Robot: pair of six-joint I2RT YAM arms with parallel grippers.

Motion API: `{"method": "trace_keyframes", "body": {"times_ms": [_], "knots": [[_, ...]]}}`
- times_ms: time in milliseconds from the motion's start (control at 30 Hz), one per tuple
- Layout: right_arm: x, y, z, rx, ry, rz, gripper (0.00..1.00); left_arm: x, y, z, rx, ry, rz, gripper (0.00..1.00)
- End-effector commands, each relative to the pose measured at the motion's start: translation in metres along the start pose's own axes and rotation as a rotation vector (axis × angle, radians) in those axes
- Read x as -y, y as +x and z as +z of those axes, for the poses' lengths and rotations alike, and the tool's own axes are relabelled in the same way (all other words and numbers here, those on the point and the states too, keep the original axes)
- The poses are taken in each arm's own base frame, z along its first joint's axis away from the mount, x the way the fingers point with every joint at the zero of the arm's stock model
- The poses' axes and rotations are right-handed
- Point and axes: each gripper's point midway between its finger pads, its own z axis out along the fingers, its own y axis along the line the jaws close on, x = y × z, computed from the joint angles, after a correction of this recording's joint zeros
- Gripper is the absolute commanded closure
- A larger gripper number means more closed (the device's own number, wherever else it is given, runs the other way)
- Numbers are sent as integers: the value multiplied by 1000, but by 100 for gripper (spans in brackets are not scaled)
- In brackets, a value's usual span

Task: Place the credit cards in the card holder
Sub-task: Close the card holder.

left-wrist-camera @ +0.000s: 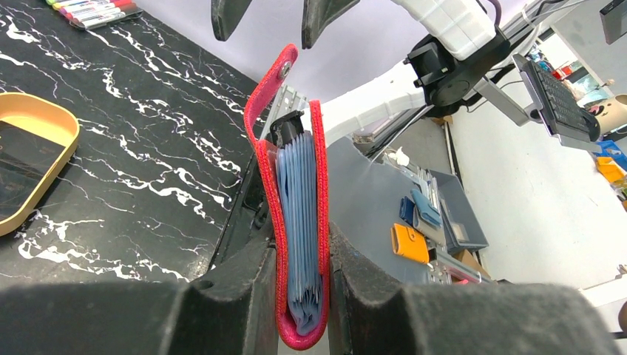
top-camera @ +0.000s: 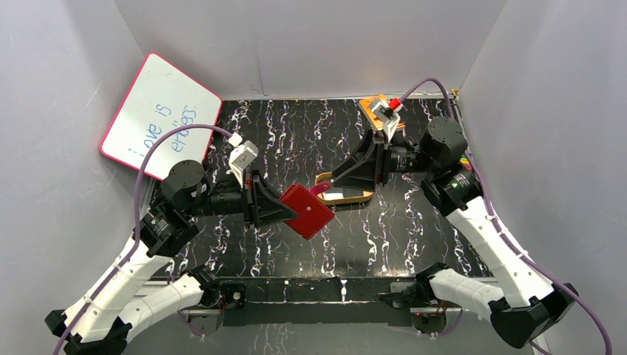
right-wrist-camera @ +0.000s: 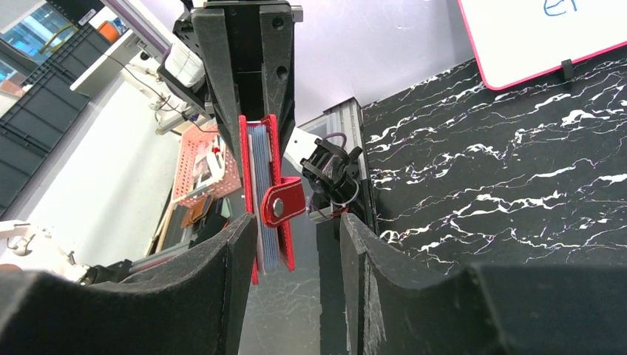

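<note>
Holding: left fingers (top-camera: 281,209) clenched on the red card holder (top-camera: 310,213), lifted over the middle of the worktop (top-camera: 414,237).
Left arm: reaches in from the near left corner, wrist level, pointing right.
Right arm: bends in from the near right corner, pointing left at the holder; right fingers (top-camera: 339,180) spread, gripping nothing.
Both wrist views: blue plastic sleeves (left-wrist-camera: 299,200) packed between the covers; left wrist view only: a dark card (left-wrist-camera: 18,166) lying in the gold tray (left-wrist-camera: 44,118).
All three views: snap tab (right-wrist-camera: 281,203) with its metal stud (right-wrist-camera: 277,208) flapped open, seen in the right wrist view in the gap between the spread fingers.
Overhead view only: tray sits at mid-worktop, on the far side of the holder.
</note>
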Motion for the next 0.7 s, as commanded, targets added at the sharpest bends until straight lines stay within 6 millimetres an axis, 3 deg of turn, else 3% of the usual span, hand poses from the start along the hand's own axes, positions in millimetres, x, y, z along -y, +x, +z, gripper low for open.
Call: {"method": "trace_keyframes", "body": {"times_ms": [0, 67, 167, 233, 467, 667], "knots": [[-22, -21, 1, 26, -46, -83, 47, 4, -4, -1, 17, 19, 18, 100], [-22, -23, 3, 23, -45, -82, 49, 4, -4, 0, 18, 17, 18, 100], [-22, -23, 5, 12, -49, -83, 61, 3, -3, 0, 17, 15, 17, 100], [-20, -20, 6, -2, -40, -70, 65, 1, -3, -1, 18, 6, 19, 100], [-17, -15, 9, -41, -19, -50, 56, 1, -4, -2, 36, -2, 24, 100], [-15, -12, 16, -60, -3, -50, 60, 0, -4, -3, 36, -5, 22, 100]]}}
